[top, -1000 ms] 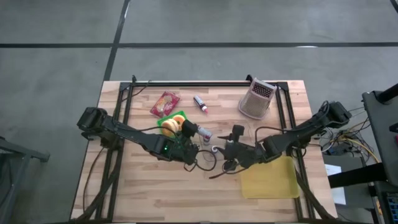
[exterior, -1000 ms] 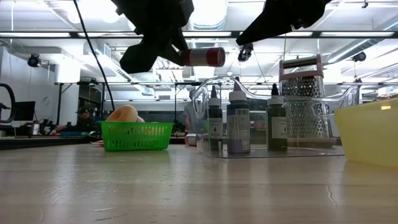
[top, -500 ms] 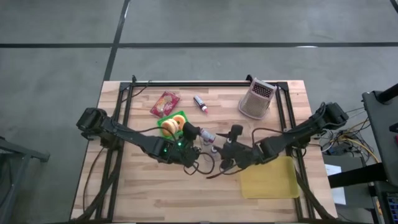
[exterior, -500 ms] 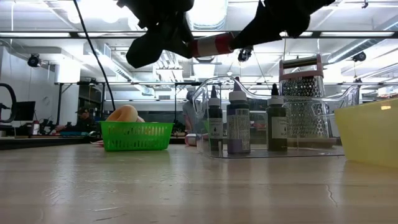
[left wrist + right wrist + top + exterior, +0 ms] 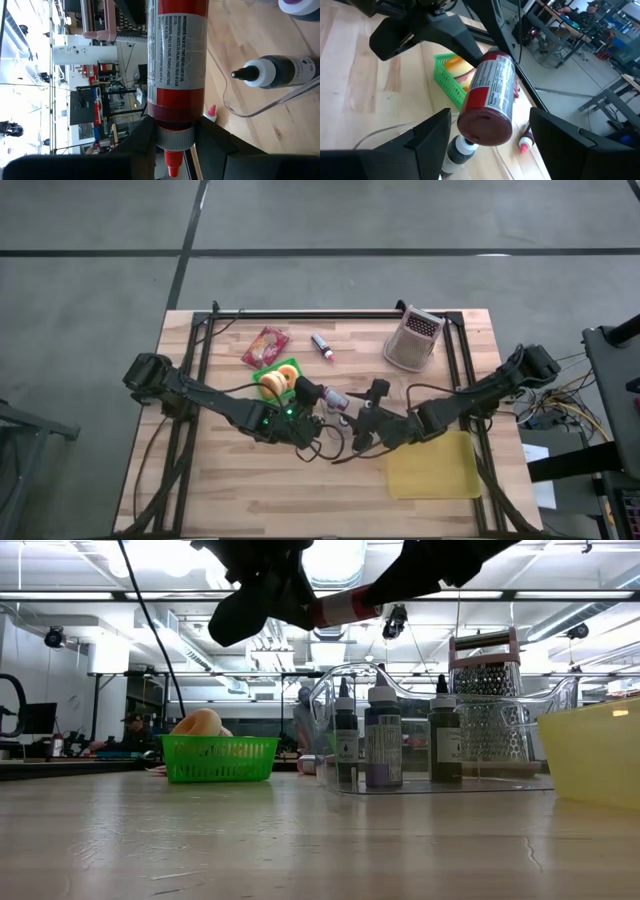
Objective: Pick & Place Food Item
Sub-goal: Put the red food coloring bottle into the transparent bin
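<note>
In the low view the bare wooden counter fills the foreground, and past it stand one green basket holding round bread-like items and one clear tray with three dark dropper bottles upright in a row. One yellow bin sits at the counter's right side, and one metal grater rises behind the tray. Above all this, one red sauce bottle with a white label hangs in the air, lying roughly level. The left tool pinches it at the cap end, a dark finger on either side of its neck. The right tool has its two fingers spread wide on either side of the bottle's flat base, apart from it. From above, both tools meet near the counter's middle, just beside the basket, with the red sauce bottle between them. Farther back on the counter lie one red-patterned packet and one small second bottle on its side, the two well apart from the grater.
</note>
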{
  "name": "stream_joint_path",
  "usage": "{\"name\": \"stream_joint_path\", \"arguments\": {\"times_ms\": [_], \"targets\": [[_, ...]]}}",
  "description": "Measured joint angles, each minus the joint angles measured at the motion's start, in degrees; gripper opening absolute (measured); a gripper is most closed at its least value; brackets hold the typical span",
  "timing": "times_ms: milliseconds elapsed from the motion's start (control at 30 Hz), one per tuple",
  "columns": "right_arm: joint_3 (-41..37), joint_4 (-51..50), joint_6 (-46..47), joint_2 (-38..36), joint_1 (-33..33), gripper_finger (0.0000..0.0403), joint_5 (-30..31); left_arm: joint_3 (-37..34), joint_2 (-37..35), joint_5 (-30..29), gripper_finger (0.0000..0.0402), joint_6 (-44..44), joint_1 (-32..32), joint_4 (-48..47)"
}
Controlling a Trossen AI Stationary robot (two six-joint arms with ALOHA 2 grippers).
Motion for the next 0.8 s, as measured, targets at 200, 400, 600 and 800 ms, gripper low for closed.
{"name": "stream_joint_path", "arguments": {"times_ms": [200,400,600,800], "targets": [[0.0,0.31,0.4,0.56,-0.93,0.0241,-0.02,0.0,0.0,-0.02,0.0097,0.0,0.0,0.66],[0.0,2.38,-0.19,3.3,-1.42,0.0213,0.04,0.0,0.0,-0.01,0.0097,0.02,-0.04,0.66],[0.12,5.66,-3.51,4.52,-1.37,0.0174,1.57,0.01,0.0,-0.02,0.0097,0.0,-0.04,0.74],[0.22,5.66,-3.91,4.37,-1.35,0.0167,1.68,0.02,0.0,-0.04,0.0097,-0.21,-0.04,0.71]]}}
